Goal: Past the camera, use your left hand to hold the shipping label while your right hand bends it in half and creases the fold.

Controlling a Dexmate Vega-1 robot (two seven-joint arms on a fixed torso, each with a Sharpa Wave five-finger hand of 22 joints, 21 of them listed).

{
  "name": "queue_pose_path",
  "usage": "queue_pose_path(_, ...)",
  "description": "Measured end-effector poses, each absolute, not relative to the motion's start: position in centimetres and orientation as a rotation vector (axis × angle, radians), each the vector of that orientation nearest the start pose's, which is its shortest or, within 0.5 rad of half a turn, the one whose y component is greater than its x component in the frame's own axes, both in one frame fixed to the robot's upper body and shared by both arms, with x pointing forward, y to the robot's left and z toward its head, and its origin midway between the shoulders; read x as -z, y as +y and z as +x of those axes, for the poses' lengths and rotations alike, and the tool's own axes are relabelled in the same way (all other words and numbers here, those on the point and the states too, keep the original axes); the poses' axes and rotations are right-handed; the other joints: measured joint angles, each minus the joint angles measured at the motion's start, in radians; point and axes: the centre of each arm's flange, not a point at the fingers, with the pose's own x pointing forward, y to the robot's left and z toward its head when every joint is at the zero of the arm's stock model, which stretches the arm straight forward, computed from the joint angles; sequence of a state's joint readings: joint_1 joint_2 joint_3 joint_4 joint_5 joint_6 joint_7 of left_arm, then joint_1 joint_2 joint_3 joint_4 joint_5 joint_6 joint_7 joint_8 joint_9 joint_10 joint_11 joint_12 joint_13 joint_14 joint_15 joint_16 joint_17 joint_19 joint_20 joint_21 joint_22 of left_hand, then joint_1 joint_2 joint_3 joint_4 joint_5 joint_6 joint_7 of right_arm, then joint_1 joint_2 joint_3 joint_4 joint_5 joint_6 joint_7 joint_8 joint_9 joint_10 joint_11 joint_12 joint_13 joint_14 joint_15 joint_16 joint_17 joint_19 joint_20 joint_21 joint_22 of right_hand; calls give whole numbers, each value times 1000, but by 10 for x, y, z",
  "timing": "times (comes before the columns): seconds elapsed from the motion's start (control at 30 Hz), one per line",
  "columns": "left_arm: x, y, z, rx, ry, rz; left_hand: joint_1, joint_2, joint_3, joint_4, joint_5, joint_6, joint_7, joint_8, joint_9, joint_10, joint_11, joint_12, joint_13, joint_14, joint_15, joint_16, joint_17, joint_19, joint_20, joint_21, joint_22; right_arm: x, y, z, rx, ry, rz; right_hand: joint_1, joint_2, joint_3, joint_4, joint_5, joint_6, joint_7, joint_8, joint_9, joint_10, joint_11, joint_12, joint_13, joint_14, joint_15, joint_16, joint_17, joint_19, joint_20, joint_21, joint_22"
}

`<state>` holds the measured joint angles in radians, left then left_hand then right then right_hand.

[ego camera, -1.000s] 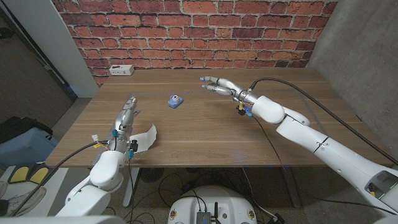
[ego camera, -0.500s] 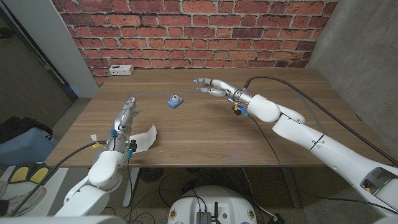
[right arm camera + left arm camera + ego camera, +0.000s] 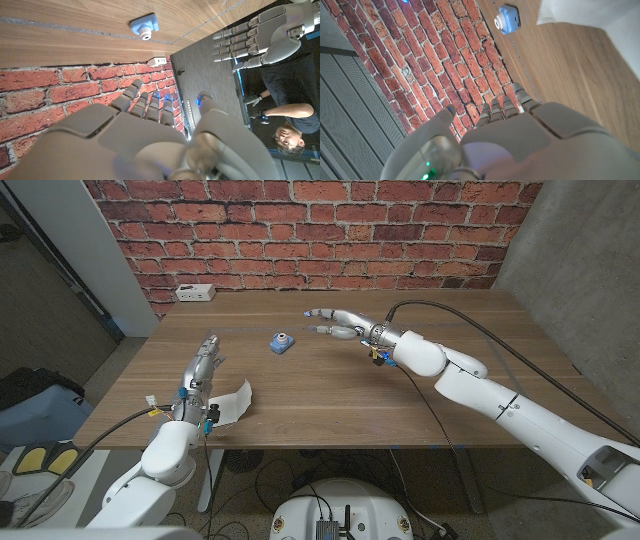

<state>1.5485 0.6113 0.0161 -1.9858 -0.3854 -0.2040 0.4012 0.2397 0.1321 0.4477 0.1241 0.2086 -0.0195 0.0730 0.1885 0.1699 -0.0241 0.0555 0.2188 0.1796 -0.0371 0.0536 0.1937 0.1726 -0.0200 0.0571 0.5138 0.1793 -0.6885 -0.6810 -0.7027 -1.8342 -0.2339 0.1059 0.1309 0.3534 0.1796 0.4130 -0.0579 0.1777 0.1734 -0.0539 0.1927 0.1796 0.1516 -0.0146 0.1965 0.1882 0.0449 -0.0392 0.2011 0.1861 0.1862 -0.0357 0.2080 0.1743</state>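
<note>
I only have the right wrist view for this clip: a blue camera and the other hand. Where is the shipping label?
Observer: The shipping label lies near the table's front edge, just right of the left wrist, with one edge curled up.
Operator: Is the left hand on it?
Observer: No. The left hand holds nothing, its fingers stretched out past the label.
Operator: How does my right hand stand to it?
Observer: The right hand is empty, on the camera's far side from the label.
</note>
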Motion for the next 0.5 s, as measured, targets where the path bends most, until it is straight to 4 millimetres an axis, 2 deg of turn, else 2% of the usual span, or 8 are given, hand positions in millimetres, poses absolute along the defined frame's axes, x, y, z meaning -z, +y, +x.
queue_pose_path(0.5, 108, 339, 473, -155, -603, 79, 0, 0, -3, -3, 0, 4, 4, 0, 0, 0, 0, 0, 0, 0, 0, 0, 0, 9, 2, -4, 0, -32, -71, 531, -549, -944, -1204, 11, 0, 4, -4, 0, 5, -5, 0, 0, 6, -6, 0, 0, 3, 4, 0, 0, 5, -5, 0, 0)
